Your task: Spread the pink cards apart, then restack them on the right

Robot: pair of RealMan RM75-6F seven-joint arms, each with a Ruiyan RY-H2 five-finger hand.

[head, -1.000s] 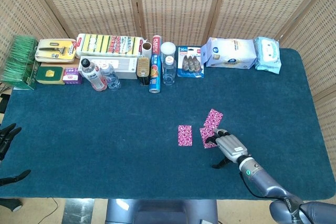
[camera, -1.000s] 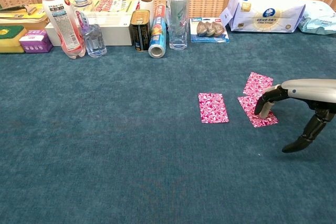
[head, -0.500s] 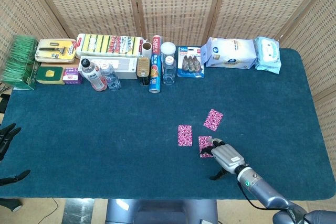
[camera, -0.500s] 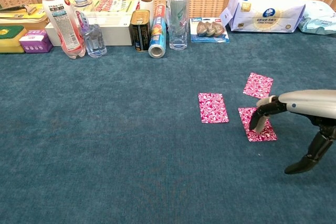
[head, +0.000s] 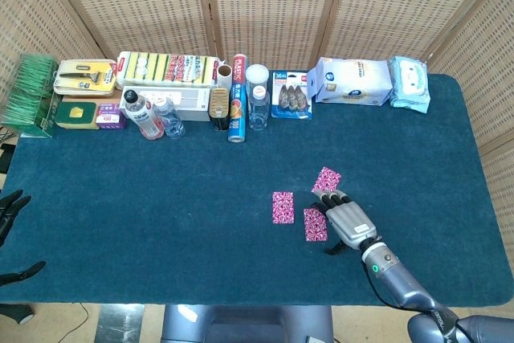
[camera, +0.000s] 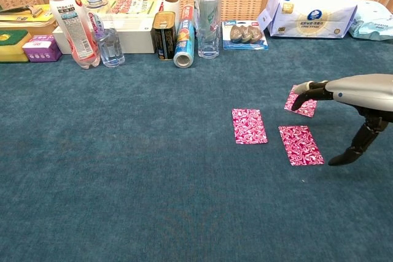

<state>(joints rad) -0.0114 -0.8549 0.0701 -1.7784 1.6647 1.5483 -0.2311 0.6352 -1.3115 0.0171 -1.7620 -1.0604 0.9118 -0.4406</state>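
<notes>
Three pink patterned cards lie apart on the blue cloth. The left card (head: 283,207) (camera: 249,126) and the near card (head: 316,224) (camera: 300,145) lie bare. My right hand (head: 347,218) (camera: 351,92) stretches in from the right, holding nothing. Its fingertips (camera: 301,99) reach over the far right card (head: 326,179) (camera: 305,107) and hide part of it. I cannot tell whether they touch it. Its thumb points down toward the cloth. My left hand (head: 10,208) shows only as dark spread fingers at the left edge of the head view, far from the cards.
A row of goods lines the back of the table (head: 161,214): bottles (camera: 73,23), a can (camera: 164,35), a foil roll (camera: 184,44), a clear bottle (camera: 207,19), a blister pack (camera: 244,34), wipe packs (camera: 310,13) and boxes at the left.
My right hand dragged the near card toward the front edge, away from the far card. It then let go and moved its fingertips back over the far right card.
</notes>
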